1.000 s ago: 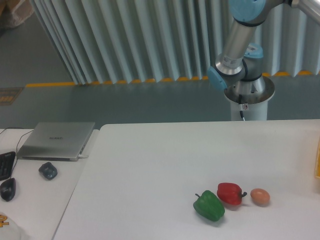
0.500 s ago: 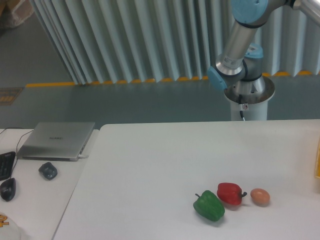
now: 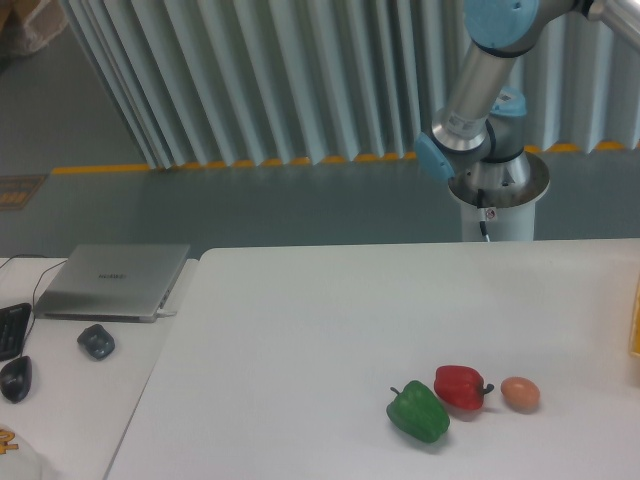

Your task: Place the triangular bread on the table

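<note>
The table (image 3: 300, 330) fills the lower right of the view, its rounded far-left corner next to the adjoining desk (image 3: 70, 400). Toward the table's near edge, right of centre, three items lie in a row: a green pepper (image 3: 418, 411) on the left, a red pepper (image 3: 460, 387) touching or just beside it, and a small tan egg (image 3: 520, 393) just beside the red pepper on the right. The triangular bread does not show anywhere on the surface; a sliver of yellow (image 3: 635, 325) sits at the table's right edge, too cut off to identify. The robot arm (image 3: 480, 90) rises from its pedestal beyond the far edge and leaves the view at the top, so the gripper is out of sight and its state is unseen. On the desk rest a closed laptop (image 3: 112, 280), two mice (image 3: 96, 341) and a keyboard corner (image 3: 10, 328).
</note>
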`<move>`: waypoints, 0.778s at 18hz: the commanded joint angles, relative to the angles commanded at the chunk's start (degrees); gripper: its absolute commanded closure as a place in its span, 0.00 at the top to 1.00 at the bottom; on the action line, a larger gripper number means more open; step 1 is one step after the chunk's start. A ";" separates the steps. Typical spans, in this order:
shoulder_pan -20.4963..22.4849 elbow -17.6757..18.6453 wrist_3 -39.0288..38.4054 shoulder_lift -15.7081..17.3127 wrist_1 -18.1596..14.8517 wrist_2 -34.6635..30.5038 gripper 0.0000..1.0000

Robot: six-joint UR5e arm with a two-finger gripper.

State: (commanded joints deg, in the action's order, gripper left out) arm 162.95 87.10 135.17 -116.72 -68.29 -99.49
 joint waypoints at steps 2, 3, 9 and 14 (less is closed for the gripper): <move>0.09 0.00 0.09 0.00 0.00 0.00 0.77; 0.09 0.00 -0.09 -0.09 0.00 0.00 0.77; 0.00 -0.26 -0.79 0.09 -0.09 -0.09 0.44; -0.18 -1.14 -2.37 0.70 -0.79 0.09 0.32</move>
State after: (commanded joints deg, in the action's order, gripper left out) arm 162.77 85.96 132.80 -116.02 -69.08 -99.41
